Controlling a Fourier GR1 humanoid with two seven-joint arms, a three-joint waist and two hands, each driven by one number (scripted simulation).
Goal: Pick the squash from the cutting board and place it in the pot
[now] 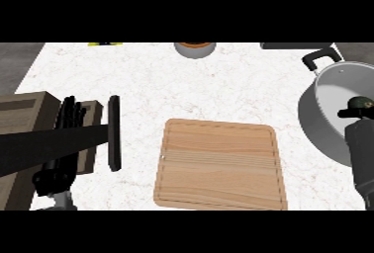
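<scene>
The wooden cutting board (219, 165) lies in the middle of the counter with nothing on it. At the right edge stands the grey pot (325, 116), its black handle (321, 58) pointing to the far side. My right hand (356, 116) is over the pot's inside, curled round a small dark green squash (358, 102), of which only the top shows above the fingers. My left hand (70, 112) rests at the left with its fingers straight and pointing up, far from the board and the pot.
A wooden box (29, 111) and a black upright bar (114, 133) stand at the left by my left forearm. At the counter's far edge are a grey and orange cup (194, 49), a yellow item (106, 44) and a dark item (292, 45).
</scene>
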